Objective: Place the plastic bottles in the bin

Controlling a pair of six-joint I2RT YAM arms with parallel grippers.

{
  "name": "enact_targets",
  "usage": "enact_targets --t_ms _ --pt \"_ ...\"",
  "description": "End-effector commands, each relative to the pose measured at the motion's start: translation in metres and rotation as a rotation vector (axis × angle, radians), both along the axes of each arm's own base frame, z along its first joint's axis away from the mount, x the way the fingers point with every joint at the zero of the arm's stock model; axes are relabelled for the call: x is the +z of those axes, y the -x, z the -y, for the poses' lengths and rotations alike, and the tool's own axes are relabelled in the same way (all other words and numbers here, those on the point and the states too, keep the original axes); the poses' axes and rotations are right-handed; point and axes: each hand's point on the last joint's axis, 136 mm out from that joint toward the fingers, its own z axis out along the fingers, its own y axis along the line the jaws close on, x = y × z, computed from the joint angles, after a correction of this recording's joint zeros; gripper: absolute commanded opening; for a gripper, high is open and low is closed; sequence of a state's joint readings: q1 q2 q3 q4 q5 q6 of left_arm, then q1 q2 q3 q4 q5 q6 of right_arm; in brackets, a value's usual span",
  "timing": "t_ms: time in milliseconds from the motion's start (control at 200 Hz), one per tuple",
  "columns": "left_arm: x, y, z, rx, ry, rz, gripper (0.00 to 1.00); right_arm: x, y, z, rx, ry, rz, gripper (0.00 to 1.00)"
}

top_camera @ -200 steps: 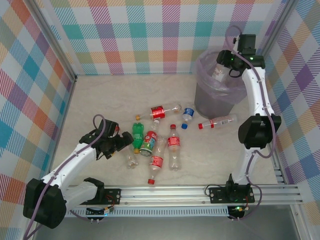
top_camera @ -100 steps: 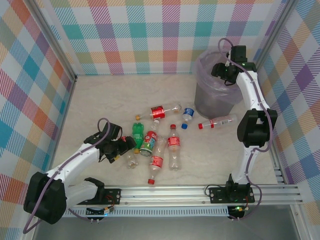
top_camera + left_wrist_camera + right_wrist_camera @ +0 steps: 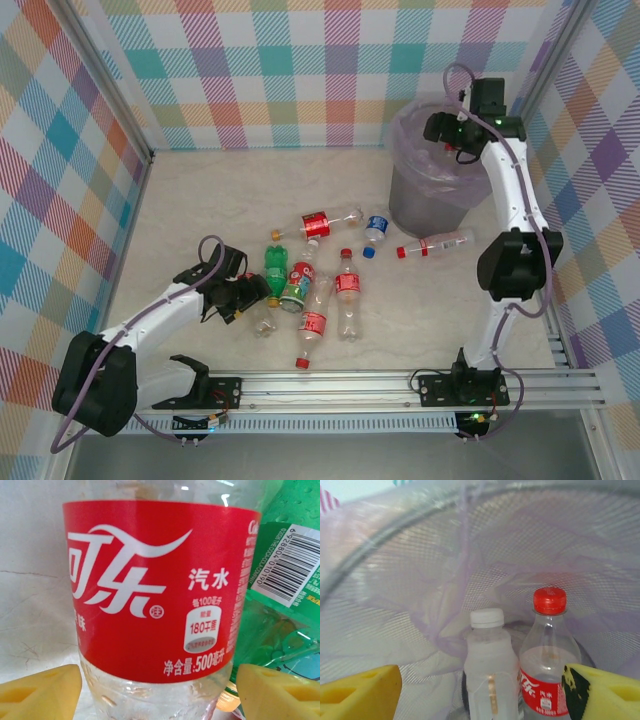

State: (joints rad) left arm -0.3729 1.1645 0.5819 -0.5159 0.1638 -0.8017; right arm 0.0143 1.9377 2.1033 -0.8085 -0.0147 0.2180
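Note:
My left gripper (image 3: 159, 695) is down among the plastic bottles on the table (image 3: 200, 200). Its yellow fingertips (image 3: 45, 692) stand open close on either side of a clear, red-labelled bottle (image 3: 155, 590), and a green bottle (image 3: 280, 605) lies just to the right. In the top view this gripper (image 3: 248, 294) sits left of the green bottle (image 3: 276, 272). My right gripper (image 3: 446, 130) hangs open over the bin (image 3: 425, 205), holding nothing. Below that gripper (image 3: 481, 695), inside the bin's lilac bag (image 3: 410, 580), stand a white-capped cloudy bottle (image 3: 490, 665) and a red-capped bottle (image 3: 549, 650).
Several more bottles lie in mid-table: a red-labelled one (image 3: 327, 220), a blue-labelled one (image 3: 375, 228), one by the bin's foot (image 3: 432, 244), and two pointing toward me (image 3: 347, 290) (image 3: 313, 320). Checked walls close the left, back and right sides. A metal rail (image 3: 350, 385) runs along the near edge.
The right gripper opened over the bin and the bottle it held is gone from its jaws. The left gripper came down over the red-labelled bottle, its jaws narrowing.

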Motion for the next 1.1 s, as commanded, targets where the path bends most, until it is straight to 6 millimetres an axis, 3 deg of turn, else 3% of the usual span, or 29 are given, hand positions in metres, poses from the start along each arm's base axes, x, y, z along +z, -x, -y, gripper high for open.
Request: enact_targets --t_ms 0,215,435,660,835,990,1095 --pt "-0.004 -0.001 0.000 0.008 -0.010 -0.004 0.77 0.069 0.036 -0.001 0.025 0.017 0.121 0.84" --pt "0.001 -0.007 -0.006 0.006 -0.058 0.008 0.67 0.102 0.094 -0.009 0.057 -0.031 0.175 0.86" --pt "0.018 -0.019 -0.016 -0.024 -0.138 0.039 0.61 0.105 0.159 -0.024 0.096 -0.137 0.185 0.88" --pt "0.076 -0.053 -0.022 -0.077 -0.235 0.182 0.59 0.087 0.215 -0.046 0.163 -0.280 0.136 0.88" --pt "0.115 -0.085 -0.006 -0.107 -0.196 0.304 0.57 0.076 0.232 -0.063 0.214 -0.382 0.099 0.87" --pt "0.162 -0.122 0.034 -0.145 -0.067 0.530 0.55 0.059 0.230 -0.099 0.298 -0.418 0.034 0.86" --pt "0.195 -0.138 0.063 -0.213 -0.061 0.661 0.53 0.060 0.227 -0.129 0.365 -0.435 0.024 0.86"
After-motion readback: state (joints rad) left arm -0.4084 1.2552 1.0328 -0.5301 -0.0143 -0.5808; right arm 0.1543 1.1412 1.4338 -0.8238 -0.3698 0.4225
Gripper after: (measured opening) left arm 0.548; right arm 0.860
